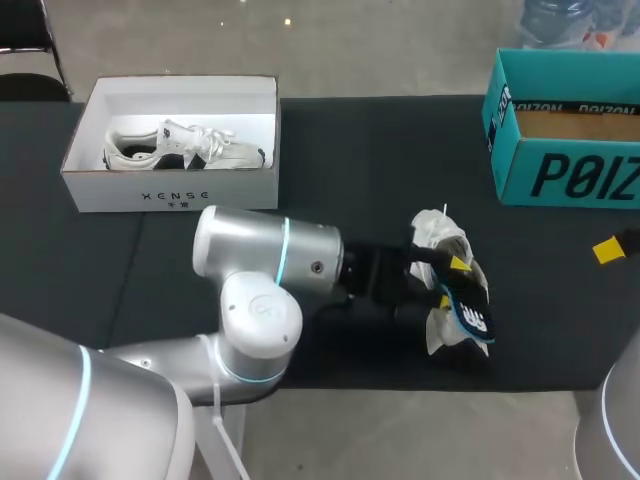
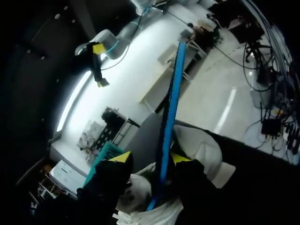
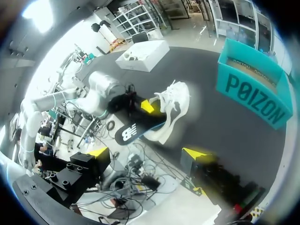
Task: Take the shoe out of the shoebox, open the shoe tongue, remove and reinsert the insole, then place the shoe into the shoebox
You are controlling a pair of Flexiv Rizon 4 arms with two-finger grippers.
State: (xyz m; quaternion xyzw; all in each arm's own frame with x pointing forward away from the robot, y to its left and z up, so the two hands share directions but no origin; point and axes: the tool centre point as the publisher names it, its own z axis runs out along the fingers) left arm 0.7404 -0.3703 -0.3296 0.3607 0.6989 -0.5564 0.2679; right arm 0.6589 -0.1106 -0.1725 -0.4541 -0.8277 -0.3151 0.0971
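Observation:
A white shoe (image 1: 440, 235) lies on the black table mat, right of the middle; the left wrist view shows it (image 2: 202, 144) just ahead of the fingers. A blue-edged dark insole (image 1: 472, 308) sticks out of it toward the table's front. My left gripper (image 1: 450, 282) is at the shoe. In its own view the insole (image 2: 169, 112) stands edge-on between the parted fingers of that gripper (image 2: 150, 158), close against one finger and apart from the other. My right gripper (image 1: 612, 250) hangs open at the table's right edge, with nothing between its tips (image 3: 147, 153).
A white shoebox (image 1: 170, 190) stands at the back left with a second white shoe (image 1: 185, 146) inside. A teal box (image 1: 565, 170) stands open at the back right. Bare black mat lies between the two boxes.

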